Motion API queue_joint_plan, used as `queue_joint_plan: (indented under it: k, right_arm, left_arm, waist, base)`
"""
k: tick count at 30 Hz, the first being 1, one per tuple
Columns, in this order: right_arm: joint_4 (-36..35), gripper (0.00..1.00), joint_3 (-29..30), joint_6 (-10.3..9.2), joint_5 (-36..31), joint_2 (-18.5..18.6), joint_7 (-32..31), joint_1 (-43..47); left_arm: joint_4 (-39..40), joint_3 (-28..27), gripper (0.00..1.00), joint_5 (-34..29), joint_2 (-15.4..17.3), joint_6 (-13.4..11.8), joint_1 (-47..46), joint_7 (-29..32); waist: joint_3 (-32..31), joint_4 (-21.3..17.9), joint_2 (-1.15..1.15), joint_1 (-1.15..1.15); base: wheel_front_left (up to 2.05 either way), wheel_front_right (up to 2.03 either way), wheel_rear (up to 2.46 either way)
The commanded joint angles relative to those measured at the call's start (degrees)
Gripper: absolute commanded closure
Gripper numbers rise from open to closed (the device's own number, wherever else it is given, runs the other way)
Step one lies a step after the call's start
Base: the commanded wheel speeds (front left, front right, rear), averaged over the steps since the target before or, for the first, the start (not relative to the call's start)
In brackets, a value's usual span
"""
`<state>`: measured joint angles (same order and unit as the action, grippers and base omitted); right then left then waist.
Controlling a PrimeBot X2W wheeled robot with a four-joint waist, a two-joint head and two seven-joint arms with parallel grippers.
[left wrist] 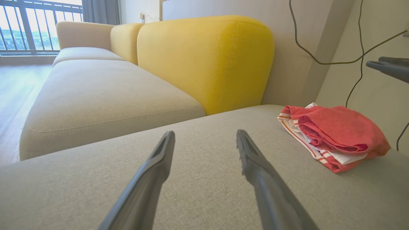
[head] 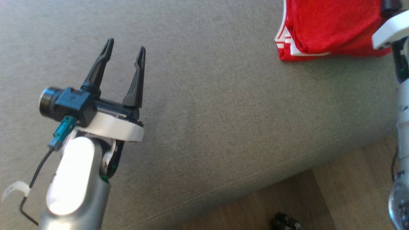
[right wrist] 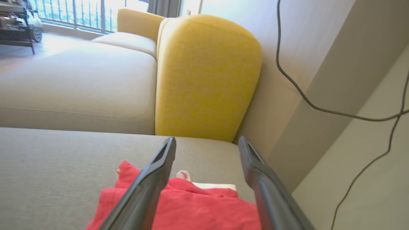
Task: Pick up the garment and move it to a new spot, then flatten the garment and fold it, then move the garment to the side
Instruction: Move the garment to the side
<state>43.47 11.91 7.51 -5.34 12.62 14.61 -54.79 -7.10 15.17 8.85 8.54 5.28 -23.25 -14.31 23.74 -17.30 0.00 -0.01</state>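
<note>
Grey fabric sofa seat carries folded red-and-white cloth garment. Left end effector, right end effector: both released. Side-move apparently pending; right must grasp.

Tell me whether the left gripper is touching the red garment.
Apart. In the head view, bare cushion separates the left gripper from the red garment.

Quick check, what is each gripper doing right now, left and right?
Left gripper: open, empty, over the sofa seat.
Right gripper: open, empty, above the red garment.
</note>
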Motion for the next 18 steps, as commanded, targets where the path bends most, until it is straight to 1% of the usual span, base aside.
queue_joint_plan:
  k: [1, 7, 9, 14, 16, 18]
  right_arm:
    - [-3.63, 0.00, -2.00, -0.02, 1.44, -0.25, 0.39, 1.72]
    - [-14.46, 0.00, -8.85, -0.02, 7.40, -1.25, 0.39, 11.03]
    - [-17.70, 0.00, -9.73, -0.02, 8.78, -1.84, 0.39, 14.68]
    - [-24.70, 0.00, -11.10, -0.02, 10.99, -5.25, 0.39, 24.46]
    - [-27.14, 0.00, -12.19, -0.02, 10.21, -5.90, 0.39, 28.22]
    - [-28.80, 0.00, -11.91, -0.02, 10.33, -7.11, 0.39, 31.81]
  left_arm:
    - [1.62, -2.30, 0.00, 0.59, 0.04, -0.59, 0.29, -0.62]
    - [3.53, -5.18, 0.00, 1.47, -2.20, -1.61, 4.59, -0.67]
    - [4.09, -6.12, 0.00, 1.71, -2.88, -1.70, 6.41, -0.67]
    - [4.66, -8.46, 0.00, 2.53, -4.51, -1.93, 11.40, -0.68]
    - [4.80, -9.24, 0.00, 2.32, -4.90, -2.01, 13.10, -0.68]
    - [4.94, -10.27, 0.00, 2.26, -5.21, -2.30, 14.52, -0.68]
  waist:
    - [-3.51, 2.93, 0.00, 0.01]
    - [-8.75, 7.14, 0.00, 0.01]
    - [-10.40, 8.43, 0.00, 0.01]
    - [-14.32, 11.30, 0.00, 0.01]
    - [-15.36, 12.28, 0.00, 0.01]
    - [-16.45, 13.31, 0.00, 0.01]
  base:
    - [0.00, 0.00, 0.00]
    - [0.00, 0.00, 0.00]
    - [0.00, 0.00, 0.00]
    - [0.00, 0.00, 0.00]
    - [0.00, 0.00, 0.00]
    - [0.00, 0.00, 0.00]
